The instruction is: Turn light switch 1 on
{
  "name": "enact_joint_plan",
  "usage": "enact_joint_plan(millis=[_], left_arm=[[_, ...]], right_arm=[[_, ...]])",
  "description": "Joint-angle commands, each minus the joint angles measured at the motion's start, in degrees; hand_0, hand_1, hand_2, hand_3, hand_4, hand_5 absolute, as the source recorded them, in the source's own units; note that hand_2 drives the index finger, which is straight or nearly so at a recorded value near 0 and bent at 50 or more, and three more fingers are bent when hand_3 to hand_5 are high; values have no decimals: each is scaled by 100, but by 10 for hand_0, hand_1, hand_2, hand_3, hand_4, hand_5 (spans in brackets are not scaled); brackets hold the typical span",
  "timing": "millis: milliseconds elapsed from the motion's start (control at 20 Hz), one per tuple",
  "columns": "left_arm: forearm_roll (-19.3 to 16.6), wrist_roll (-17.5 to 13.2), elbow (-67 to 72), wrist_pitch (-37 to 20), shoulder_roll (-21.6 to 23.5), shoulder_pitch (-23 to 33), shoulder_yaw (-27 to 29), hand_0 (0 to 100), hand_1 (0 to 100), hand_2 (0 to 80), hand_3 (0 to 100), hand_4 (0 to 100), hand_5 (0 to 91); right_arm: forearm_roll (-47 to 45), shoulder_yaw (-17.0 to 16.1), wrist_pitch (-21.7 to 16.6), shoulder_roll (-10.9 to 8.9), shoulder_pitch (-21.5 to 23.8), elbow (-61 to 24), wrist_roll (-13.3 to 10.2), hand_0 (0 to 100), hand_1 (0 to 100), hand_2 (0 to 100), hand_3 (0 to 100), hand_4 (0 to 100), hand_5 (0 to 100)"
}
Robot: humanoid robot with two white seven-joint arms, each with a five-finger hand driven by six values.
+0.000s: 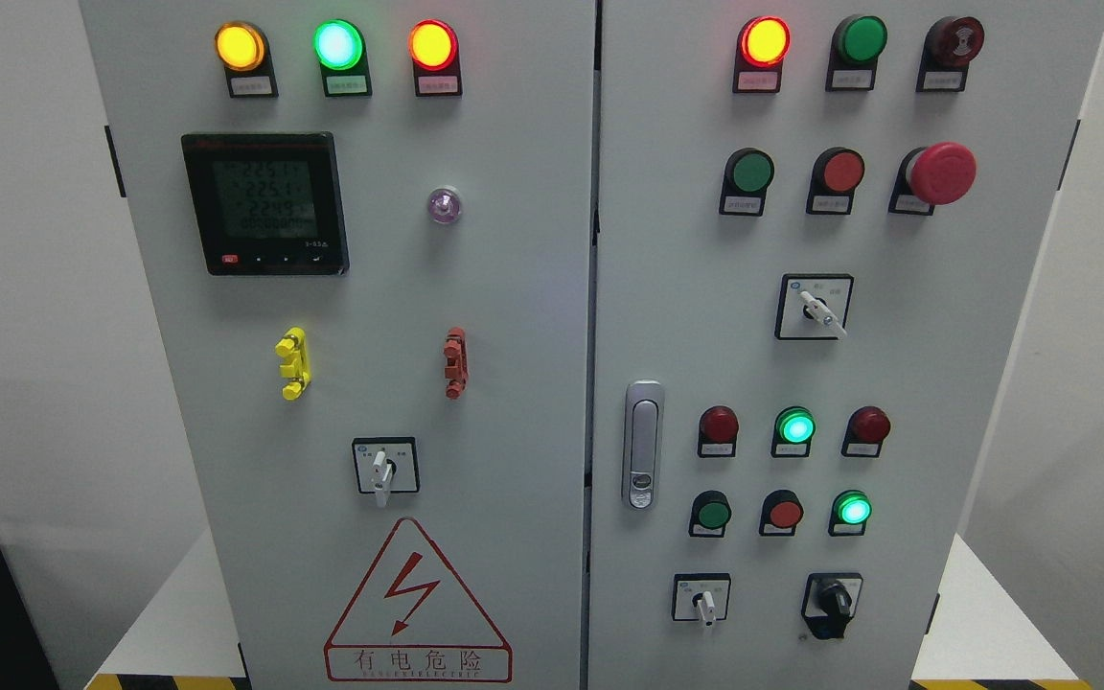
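No robot hand shows anywhere in this head view, left or right, so whether the fingers are spread, pressed together or pinching something cannot be told. Sweeping from the left: the left door (pixel 475 402) carries three lit lamps (pixel 336 45) along the top, a dark meter (pixel 265 203) below them, then a yellow clip (pixel 292 363) and a red clip (pixel 455 362), and under those a small white-handled switch (pixel 381 470), its handle pointing straight down. Cross the seam, past the door handle (pixel 643 445), and the right door (pixel 983 383) is busier (buttons and lamps in rows), with another white-handled switch (pixel 815 309) tilted down to the right, one more white-handled switch (pixel 702 600) low down pointing down, and a black knob (pixel 835 601) beside it. Which of these is light switch 1 cannot be read, the labels are too small. My guess is one of the rotary switches; if it sits on the right door, the right arm looks the nearer one, and the reach is straight ahead.
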Motion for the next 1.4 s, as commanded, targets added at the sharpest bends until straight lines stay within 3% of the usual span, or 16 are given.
enact_joint_plan(millis=[0,100,551,752,952,1203,1353], left_arm=[[-229,-68,-2555,17,118,46,193,480,213,255,482,553,151],[-229,-68,-2845,17,118,46,175,477,245,276,509,625,270],[-256,-7,-3514,8,47,-16,-79,410,303,391,672,794,486],[-273,265,-3971,87,47,-25,-229,394,314,407,693,808,496],[-563,625,-4463,561,47,-42,-430,376,328,424,702,819,509],[-590,784,-4701,1027,-14,-182,-695,369,337,446,716,838,531],[-677,1047,-4745,1317,-76,-279,-861,367,377,456,725,851,554]], right_arm=[[0,-7,-1,-8,0,0,3,0,0,0,0,0,0],[0,-7,-1,0,0,0,3,0,0,0,0,0,0],[0,2,-1,0,0,0,3,0,0,0,0,0,0],[0,2,-1,0,0,0,3,0,0,0,0,0,0],[0,-7,8,0,0,0,3,0,0,0,0,0,0],[0,-7,-1,-8,0,0,3,0,0,0,0,0,0],[0,2,-1,0,0,0,3,0,0,0,0,0,0]])
